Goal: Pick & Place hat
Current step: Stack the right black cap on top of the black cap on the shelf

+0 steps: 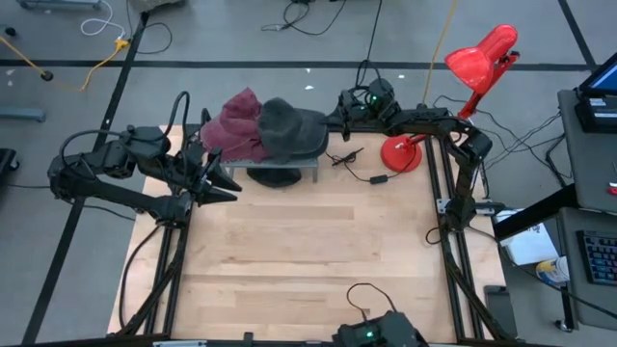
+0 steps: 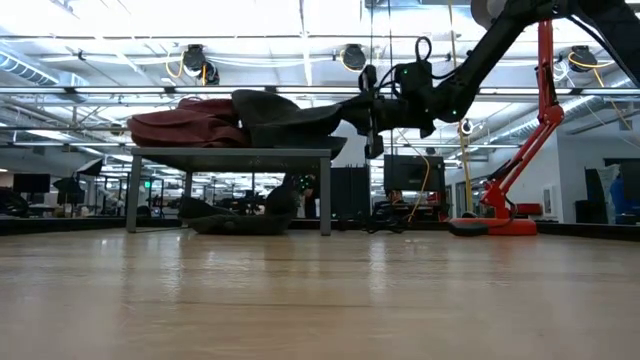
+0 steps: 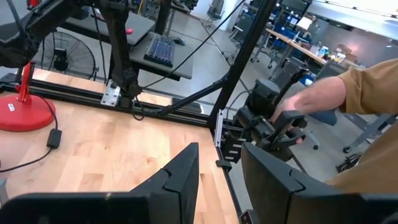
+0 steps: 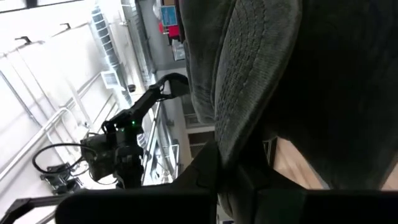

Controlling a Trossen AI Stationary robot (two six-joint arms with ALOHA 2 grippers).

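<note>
Wooden tabletop lies bare in front of me; at its far edge a small rack carries a grey hat with a red hat touching it on the left. My right gripper is clenched on the grey hat's right brim, reaching in from the right. My left gripper hangs just left of the rack, fingers parted, holding nothing.

What I cannot see well

My right claw fingertips are hidden under the brim of the grey hat, which runs past the picture edge. The rack is mostly covered by the hats. The person beyond the table is cut off at the edge.
</note>
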